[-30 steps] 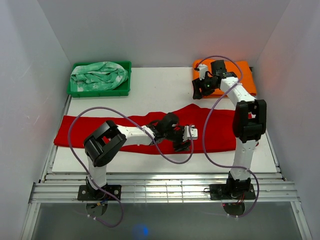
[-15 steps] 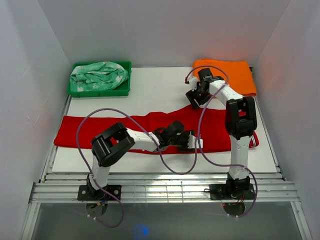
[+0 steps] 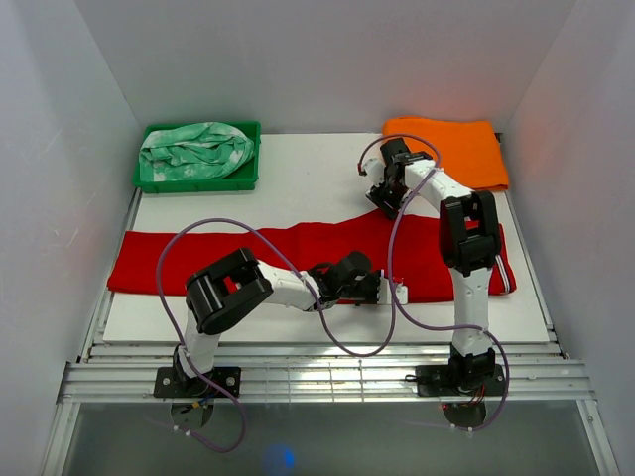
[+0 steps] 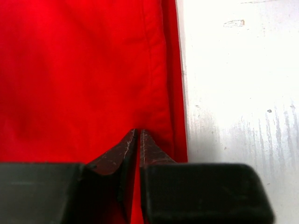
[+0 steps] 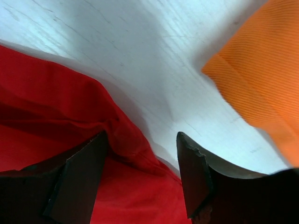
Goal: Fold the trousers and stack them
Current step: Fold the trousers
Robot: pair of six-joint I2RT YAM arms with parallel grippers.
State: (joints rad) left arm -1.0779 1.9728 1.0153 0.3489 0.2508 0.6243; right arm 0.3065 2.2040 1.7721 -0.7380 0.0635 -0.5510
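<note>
Left jaws are pressed shut over the near edge of the trousers (image 3: 149, 263) — right jaws gape wide at the far edge. Trousers lie full-length across the surface (image 3: 298, 178) — crosswise folding and stacking remain, I judge.

white table (image 3: 308, 183), surface scuffed in places, carries three items. red trousers (image 3: 198, 260) lie stretched lengthwise across its near half, left to right. a green tray (image 3: 198, 184) sits at the far left corner, an orange cloth (image 3: 456, 144) at the far right.
</note>
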